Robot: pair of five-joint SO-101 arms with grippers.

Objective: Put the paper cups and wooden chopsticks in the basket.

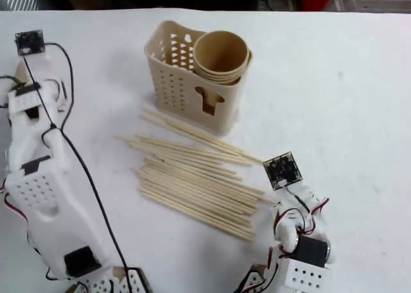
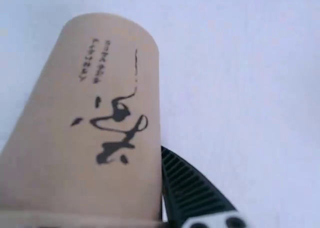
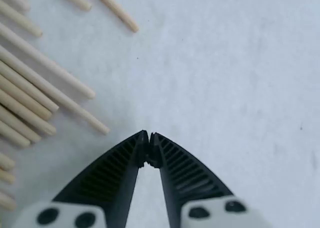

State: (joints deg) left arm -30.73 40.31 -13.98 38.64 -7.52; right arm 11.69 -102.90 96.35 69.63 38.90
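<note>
A tan paper cup (image 2: 95, 123) with black print lies close against my left gripper, and one black finger (image 2: 192, 190) presses its side; the gripper is shut on the cup. My left arm (image 1: 35, 171) stretches along the table's left edge. The cream perforated basket (image 1: 173, 81) stands at the back centre with a stack of paper cups (image 1: 220, 55) inside. Several wooden chopsticks (image 1: 199, 184) lie fanned on the white table in front of it. My right gripper (image 3: 148, 150) is shut on nothing, just beside the chopstick tips (image 3: 60, 103). The right arm (image 1: 298, 241) sits at the front right.
White tabletop (image 1: 340, 100) lies open to the right of the basket and behind the right arm. Black cables (image 1: 83, 171) run along the left arm. Dark objects and something red stand beyond the table's far edge.
</note>
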